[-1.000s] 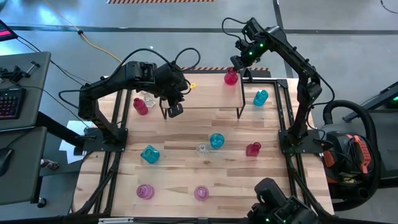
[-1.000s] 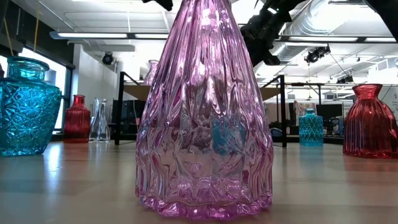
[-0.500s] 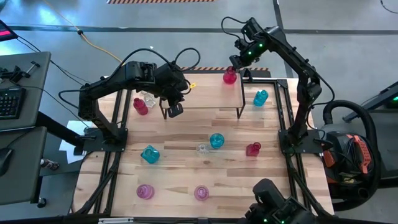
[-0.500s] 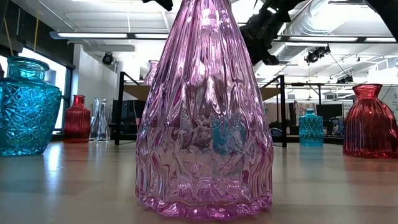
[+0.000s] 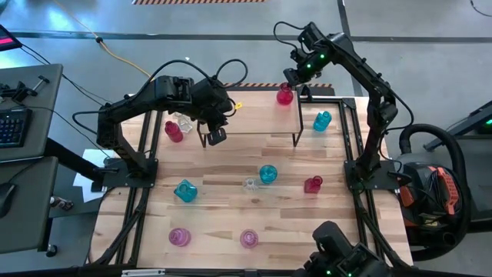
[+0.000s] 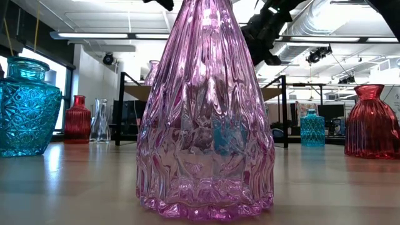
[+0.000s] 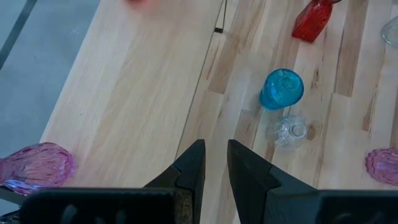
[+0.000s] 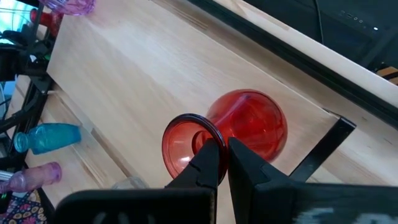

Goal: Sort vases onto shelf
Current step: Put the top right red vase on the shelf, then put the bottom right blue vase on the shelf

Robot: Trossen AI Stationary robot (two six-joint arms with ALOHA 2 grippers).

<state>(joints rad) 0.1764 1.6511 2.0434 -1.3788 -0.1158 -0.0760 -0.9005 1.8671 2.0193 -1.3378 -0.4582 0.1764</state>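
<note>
The shelf [image 5: 254, 117] is a light-wood board on black legs at the table's far middle. A red vase [image 5: 284, 95] stands upright by the shelf's far right corner, with my right gripper [image 8: 222, 149] shut at its mouth. A pink vase [image 7: 34, 168] stands at the shelf's left end, under my left arm in the high view. My left gripper [image 5: 217, 137] hovers over the shelf's near left corner. It is slightly open and empty [image 7: 216, 155]. Several more vases stand on the table, among them teal [image 5: 267, 174], clear [image 5: 250, 183] and red [image 5: 313, 184] ones. My right gripper pinches the red vase's rim [image 8: 219, 134] on the side toward the wrist. One finger [image 8: 208, 158] is inside the mouth and one [image 8: 242, 160] is outside. The fingers slant down from the table's far side. The vase stands with its base on the shelf board.
Left of the shelf stand a red vase [image 5: 174, 131] and a clear one [image 5: 184, 121]; right of it stands a teal one [image 5: 321, 121]. A teal vase [image 5: 185, 191] and two pink ones [image 5: 179, 237] [image 5: 248, 238] stand nearer. The shelf's middle is bare.
</note>
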